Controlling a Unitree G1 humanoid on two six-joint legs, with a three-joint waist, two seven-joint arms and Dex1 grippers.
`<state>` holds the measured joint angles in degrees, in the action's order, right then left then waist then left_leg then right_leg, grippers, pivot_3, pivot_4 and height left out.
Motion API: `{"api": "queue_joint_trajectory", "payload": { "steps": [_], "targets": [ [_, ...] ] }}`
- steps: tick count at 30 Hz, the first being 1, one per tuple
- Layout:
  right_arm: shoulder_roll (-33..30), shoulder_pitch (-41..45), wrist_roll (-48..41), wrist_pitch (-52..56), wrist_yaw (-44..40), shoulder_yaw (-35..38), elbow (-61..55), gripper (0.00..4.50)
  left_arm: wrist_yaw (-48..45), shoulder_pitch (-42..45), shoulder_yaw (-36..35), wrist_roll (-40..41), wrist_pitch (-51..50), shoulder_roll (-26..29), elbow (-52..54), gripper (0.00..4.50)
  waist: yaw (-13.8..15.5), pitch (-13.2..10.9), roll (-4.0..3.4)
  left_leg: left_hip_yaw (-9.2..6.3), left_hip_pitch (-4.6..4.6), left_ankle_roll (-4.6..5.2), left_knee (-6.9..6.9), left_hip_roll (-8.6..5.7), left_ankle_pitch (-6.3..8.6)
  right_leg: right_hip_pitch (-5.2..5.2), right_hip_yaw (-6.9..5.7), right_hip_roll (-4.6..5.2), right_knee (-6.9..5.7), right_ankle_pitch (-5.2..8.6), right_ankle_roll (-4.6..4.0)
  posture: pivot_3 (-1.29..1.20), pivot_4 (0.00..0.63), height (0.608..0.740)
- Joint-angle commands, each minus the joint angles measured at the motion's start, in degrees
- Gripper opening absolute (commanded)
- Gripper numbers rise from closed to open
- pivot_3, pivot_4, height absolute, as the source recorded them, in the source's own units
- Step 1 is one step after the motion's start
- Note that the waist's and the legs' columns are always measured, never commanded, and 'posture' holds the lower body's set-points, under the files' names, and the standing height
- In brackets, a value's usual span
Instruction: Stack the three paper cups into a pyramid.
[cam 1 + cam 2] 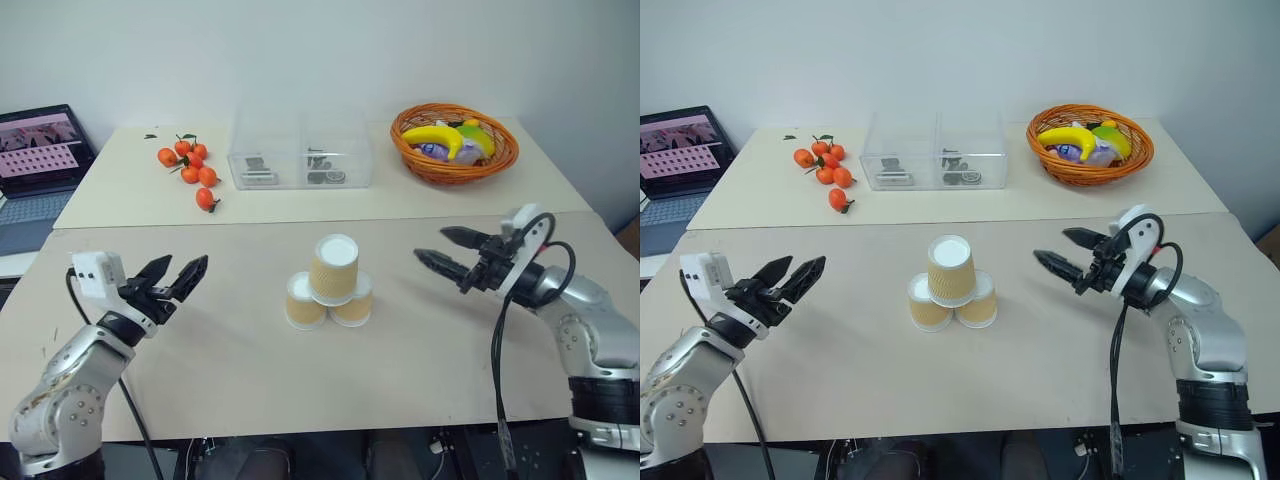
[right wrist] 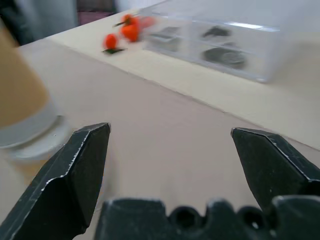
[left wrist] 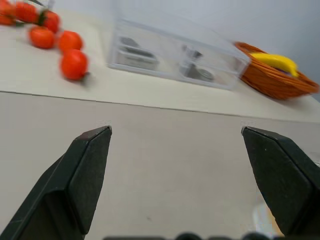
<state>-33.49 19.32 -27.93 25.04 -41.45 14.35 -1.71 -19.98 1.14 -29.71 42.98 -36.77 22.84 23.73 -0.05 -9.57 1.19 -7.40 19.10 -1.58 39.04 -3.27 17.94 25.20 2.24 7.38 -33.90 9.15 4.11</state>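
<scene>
- Two pale tables (image 1: 250, 370) butted end to end, the seam running across just behind the cups; near one bare apart from the cups, far one carrying the rest.
- To the left of the far table, an open laptop (image 1: 35, 160) with a pink-toned screen.
- At the far right, a woven orange basket (image 1: 455, 165) holding a banana (image 1: 440, 135) and other bits hard to make out.
- Mid-back, a clear plastic box (image 1: 300, 150) in two compartments, each with small dark items too small to identify.
- Far left of that box, a loose cluster of small oranges (image 1: 190, 165) with green leaves, one lying a little apart toward the seam.
- Centre of the near table: the pyramid (image 1: 330, 285) complete, all upside down with white bases up — left base cup (image 1: 303, 303) and right base cup (image 1: 353, 303) touching side by side, top cup (image 1: 334, 268) sitting across both.
- Left gripper (image 1: 172, 277) to the left of the stack and well apart from it, black fingers spread wide, nothing between them, pointing toward the middle of the table.
- Right gripper (image 1: 440, 247) to the right of the stack, near but clear of it, fingers likewise spread wide and empty, aimed left toward the cups.
</scene>
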Motion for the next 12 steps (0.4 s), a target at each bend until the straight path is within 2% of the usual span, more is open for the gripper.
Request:
{"api": "queue_joint_trajectory", "payload": {
  "steps": [1,9,12],
  "targets": [
    [3.8,-3.0,3.9,-3.9,9.2,2.7,0.7,4.5,4.4,1.2,0.9,-4.6,5.0,-1.9,-0.8,4.43,0.0,0.1,0.03,0.01,-0.05,0.0,0.0,0.01,0.0,-0.02,0.01,0.0,-0.02,0.0,0.0,0.0,0.15,0.738],
    [7.0,-8.4,4.5,-4.1,14.6,4.2,-1.8,4.5,6.5,-0.1,4.9,-9.1,8.2,-4.6,-1.7,4.43,-0.8,0.1,0.01,0.09,-0.07,0.01,-0.01,0.0,0.01,-0.03,0.09,-0.01,-0.03,0.0,0.0,0.0,0.15,0.738],
    [8.6,-9.1,5.2,-5.3,17.0,4.2,-1.6,4.5,5.6,-2.6,8.5,-11.2,9.2,-5.8,-0.8,4.43,-1.0,0.1,0.01,0.11,-0.15,0.05,-0.05,0.05,0.03,-0.08,0.12,-0.07,-0.04,0.01,0.0,0.0,0.15,0.738]
  ]
}}
